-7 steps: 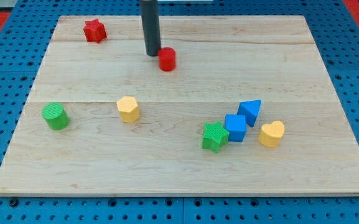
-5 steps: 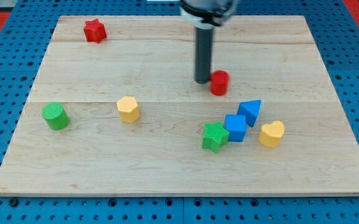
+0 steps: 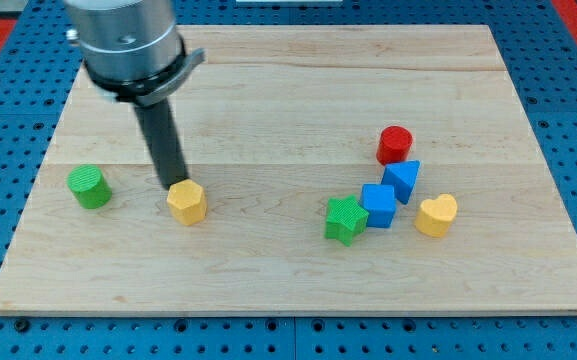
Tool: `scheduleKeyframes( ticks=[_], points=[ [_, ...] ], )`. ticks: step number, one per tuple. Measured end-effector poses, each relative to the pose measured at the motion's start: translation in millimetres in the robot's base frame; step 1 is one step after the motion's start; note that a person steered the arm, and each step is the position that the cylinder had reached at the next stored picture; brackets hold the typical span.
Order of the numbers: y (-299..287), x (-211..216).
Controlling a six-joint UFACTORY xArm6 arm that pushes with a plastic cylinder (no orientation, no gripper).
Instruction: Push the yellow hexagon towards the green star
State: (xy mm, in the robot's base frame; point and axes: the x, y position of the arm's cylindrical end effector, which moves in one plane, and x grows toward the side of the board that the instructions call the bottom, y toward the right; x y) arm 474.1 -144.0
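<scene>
The yellow hexagon (image 3: pixel 187 202) lies on the wooden board at the view's lower left of centre. The green star (image 3: pixel 345 219) lies far to its right, touching a blue cube (image 3: pixel 378 205). My tip (image 3: pixel 173 184) stands right at the hexagon's upper left edge, touching it or nearly so. The dark rod rises from there to the arm's grey body at the view's top left, which hides that corner of the board.
A green cylinder (image 3: pixel 89 187) sits left of the hexagon. A red cylinder (image 3: pixel 394 145), a blue triangle (image 3: pixel 403 180) and a yellow heart (image 3: pixel 436 214) cluster around the blue cube at the right. The board's bottom edge (image 3: pixel 288 308) runs below.
The rod left the red cylinder, which now rests further right and lower, and swung to the left. The yellow hexagon has shifted down and left. The red star is now hidden.
</scene>
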Motion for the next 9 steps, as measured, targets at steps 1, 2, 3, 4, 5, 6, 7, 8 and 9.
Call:
scheduleKeyframes(
  ticks=[1,2,3,4,5,6,7,8,9],
  points=[
    [-44,15],
    [-28,47],
    [14,36],
    [-11,26],
    [9,19],
    [38,-8],
    [131,-11],
    [172,-11],
    [163,-13]
  ],
)
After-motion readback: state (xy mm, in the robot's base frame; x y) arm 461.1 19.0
